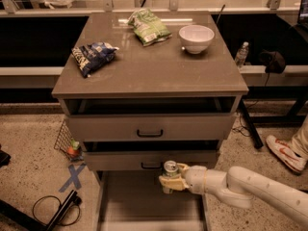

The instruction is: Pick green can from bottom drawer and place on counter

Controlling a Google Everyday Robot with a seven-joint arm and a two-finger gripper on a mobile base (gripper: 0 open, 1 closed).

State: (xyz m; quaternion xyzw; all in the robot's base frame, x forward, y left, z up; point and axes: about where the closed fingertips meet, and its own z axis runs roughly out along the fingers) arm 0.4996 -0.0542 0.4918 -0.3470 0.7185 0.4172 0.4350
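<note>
The green can [170,169], seen mostly by its silver top, is held in my gripper [169,179], which reaches in from the right on a white arm. The can hangs above the open bottom drawer [144,201], level with the front of the middle drawer. The drawer floor below it is bare. The counter [149,64] is the grey-brown top of the cabinet, well above the gripper.
On the counter lie a blue snack bag [91,57], a green snack bag [149,27] and a white bowl [196,37]. Two upper drawers with black handles [149,133] stand slightly open. A wire basket [67,143] and cables [55,208] are on the floor at left.
</note>
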